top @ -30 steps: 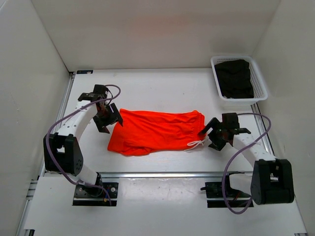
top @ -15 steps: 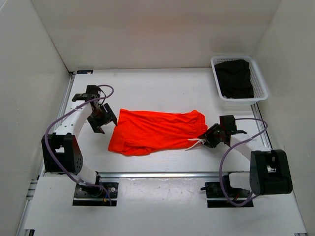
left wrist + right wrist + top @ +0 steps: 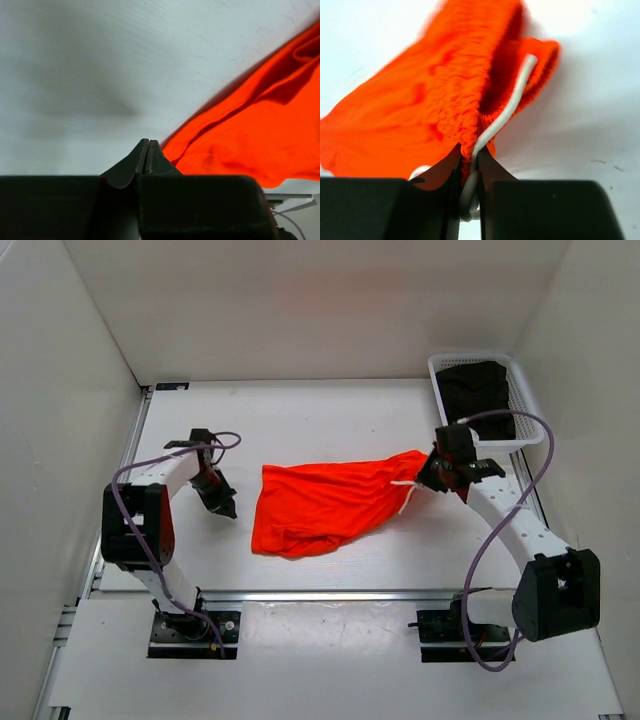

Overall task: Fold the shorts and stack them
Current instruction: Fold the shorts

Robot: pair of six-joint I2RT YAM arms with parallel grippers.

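Note:
The neon-orange shorts [image 3: 325, 508] lie rumpled on the white table, with the waistband end raised toward the back right. My right gripper [image 3: 430, 472] is shut on the gathered waistband [image 3: 470, 107], and the white drawstring [image 3: 512, 97] is pinched between the jaws too. In the right wrist view the right gripper [image 3: 469, 150] holds fabric that hangs away from it. My left gripper [image 3: 224, 508] sits low on the table just left of the shorts' leg end. It [image 3: 147, 144] is shut with nothing in it, and the shorts' hem [image 3: 240, 135] lies beside it to the right.
A white basket [image 3: 470, 356] stands at the back right with dark folded clothes [image 3: 478, 398] inside, close behind my right gripper. White walls enclose the table on three sides. A metal rail [image 3: 330, 594] runs along the near edge.
My right gripper closed on the waistband and drawstring, then pulled that end up and back toward the basket, dragging the shorts right. My left gripper shut empty and stayed left of the shorts.

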